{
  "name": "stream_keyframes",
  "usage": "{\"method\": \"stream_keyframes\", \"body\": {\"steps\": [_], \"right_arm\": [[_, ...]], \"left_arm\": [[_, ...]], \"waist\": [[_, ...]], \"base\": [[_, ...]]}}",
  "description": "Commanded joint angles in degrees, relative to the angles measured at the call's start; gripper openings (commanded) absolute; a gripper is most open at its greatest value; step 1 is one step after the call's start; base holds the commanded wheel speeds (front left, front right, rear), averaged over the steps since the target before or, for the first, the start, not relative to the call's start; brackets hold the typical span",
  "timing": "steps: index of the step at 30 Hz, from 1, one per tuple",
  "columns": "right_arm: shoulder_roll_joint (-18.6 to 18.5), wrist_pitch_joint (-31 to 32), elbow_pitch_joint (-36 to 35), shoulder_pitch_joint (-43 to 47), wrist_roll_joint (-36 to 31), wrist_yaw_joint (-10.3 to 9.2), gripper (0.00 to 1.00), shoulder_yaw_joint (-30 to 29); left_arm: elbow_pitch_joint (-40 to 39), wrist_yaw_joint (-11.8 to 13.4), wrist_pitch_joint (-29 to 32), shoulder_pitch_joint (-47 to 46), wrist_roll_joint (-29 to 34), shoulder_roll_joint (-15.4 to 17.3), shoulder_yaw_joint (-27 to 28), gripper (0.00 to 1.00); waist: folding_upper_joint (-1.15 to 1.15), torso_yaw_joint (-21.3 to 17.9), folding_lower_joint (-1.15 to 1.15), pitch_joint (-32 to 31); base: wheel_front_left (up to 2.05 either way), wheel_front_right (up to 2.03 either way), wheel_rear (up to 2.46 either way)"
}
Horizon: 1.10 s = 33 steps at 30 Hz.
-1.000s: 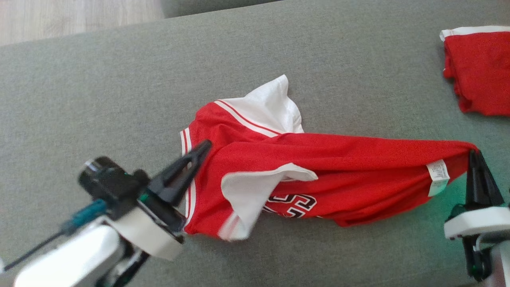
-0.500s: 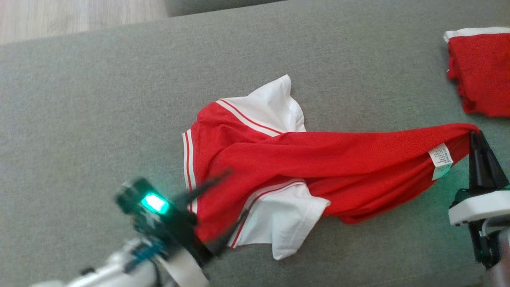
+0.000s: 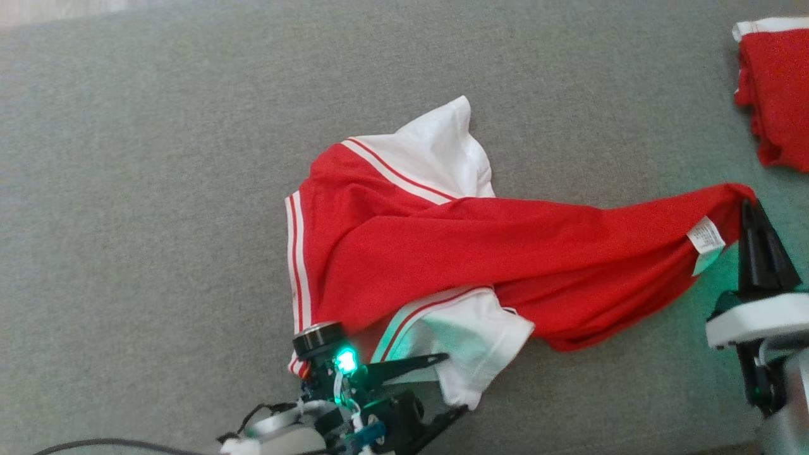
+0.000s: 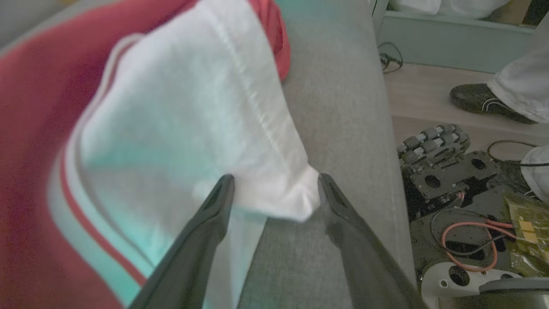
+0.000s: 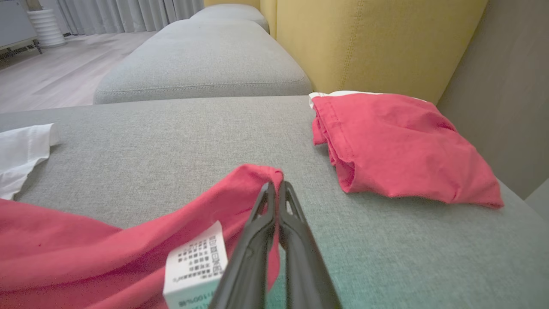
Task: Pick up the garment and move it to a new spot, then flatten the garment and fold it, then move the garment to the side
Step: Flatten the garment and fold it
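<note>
The garment (image 3: 442,246) is a red jersey with white sleeves, lying crumpled and stretched rightwards across the grey sofa seat (image 3: 158,189). My right gripper (image 3: 748,207) is shut on its red hem corner, beside a white care label (image 3: 705,237); the right wrist view shows the pinched fabric at the gripper's tips (image 5: 276,186). My left gripper (image 3: 452,385) stands open at the garment's near edge. In the left wrist view, the corner of the near white sleeve (image 4: 193,107) lies between the spread fingers of this gripper (image 4: 274,184), and they do not clamp it.
A second red garment (image 3: 777,88) lies folded at the far right, close to the yellow back cushion (image 5: 364,38). A grey ottoman (image 5: 201,56) stands beyond the seat. Past the sofa's near edge are the robot's base (image 4: 450,171) and a person's shoe (image 4: 480,101).
My left gripper let go of the striped red edge, opened and swung down to the near white sleeve, which flopped outwards. The right gripper kept its hold. The camera shifted slightly.
</note>
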Motion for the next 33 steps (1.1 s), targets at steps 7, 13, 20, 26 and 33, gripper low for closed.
{"method": "stream_keyframes", "body": {"steps": [7,13,20,26,33], "right_arm": [[-1.07,-1.33,-0.36,-2.17,0.90,-0.11,0.00,1.71],[-1.91,-1.89,-0.12,-2.05,1.18,-0.11,0.00,1.64],[-4.13,-1.36,-4.22,-0.55,2.43,-0.11,0.00,1.33],[-7.80,2.44,-13.56,-0.07,4.69,-0.11,0.00,1.30],[-12.45,8.62,-24.83,-0.78,7.17,-0.11,0.00,-0.37]], "left_arm": [[4.33,-1.27,1.76,-0.91,0.92,-2.68,1.37,0.00],[1.23,1.50,-4.83,-1.60,1.16,-2.29,4.26,0.00],[-15.09,6.56,-11.50,-1.92,-4.72,6.12,15.78,0.00],[-25.03,7.73,-11.95,-5.25,-9.44,15.63,25.80,0.00],[-28.72,5.98,-11.01,-11.67,-13.56,19.64,32.57,0.00]], "waist": [[0.00,-1.52,-0.01,1.06],[0.00,-1.63,-0.01,-0.67],[0.00,0.24,-0.01,-5.09],[0.00,1.59,-0.01,-9.62],[0.00,2.21,-0.01,-12.98]], "base": [[0.00,0.00,0.00],[0.00,0.00,0.00],[0.00,0.00,0.00],[0.00,0.00,0.00],[0.00,0.00,0.00]]}}
